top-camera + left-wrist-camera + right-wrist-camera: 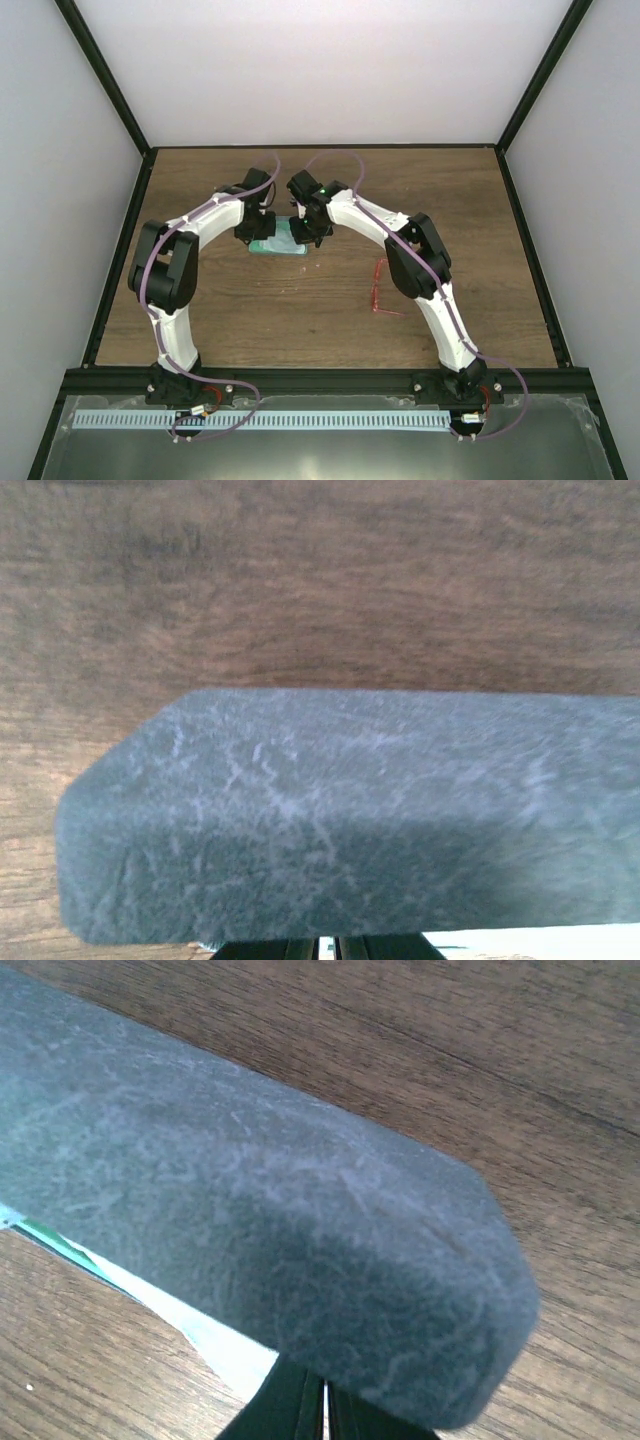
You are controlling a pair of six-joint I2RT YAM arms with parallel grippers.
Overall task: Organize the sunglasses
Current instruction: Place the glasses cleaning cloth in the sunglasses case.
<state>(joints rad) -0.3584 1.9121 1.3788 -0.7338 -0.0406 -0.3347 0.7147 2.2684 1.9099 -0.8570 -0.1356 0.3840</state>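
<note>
Left gripper (327, 947): fingers pressed nearly together, only a thin slit between them, tips hidden under the grey-blue case (350, 810). Right gripper (325, 1405): same picture, fingers drawn into a narrow V that disappears under the case's rounded end. Can't tell whether either one is pinching the case's edge, the cloth, or nothing. The case fills both wrist views and is open, its teal-green lining showing. It lies on the wooden table, the light blue cloth (215, 1345) inside it, with a strip of cloth showing just beside each gripper. In the top view the two grippers meet over the case from opposite ends, so its long axis runs from one gripper across to the other. The sunglasses (380, 290) are not in the grip: they sit on the bare wooden table (300, 320), well apart from the case, out to the right gripper's right and back toward the bases, just beside the right arm's elbow. Their red outline runs mostly far-to-near, roughly crosswise to the case's axis, with a short leg at the near end turning right. Too small to tell which part is the front and which an arm, or whether they're folded. Judgement: the step in hand is case handling, the case already open; glasses untouched. Next move is a fetch of the glasses, turned to line up with the case.
</note>
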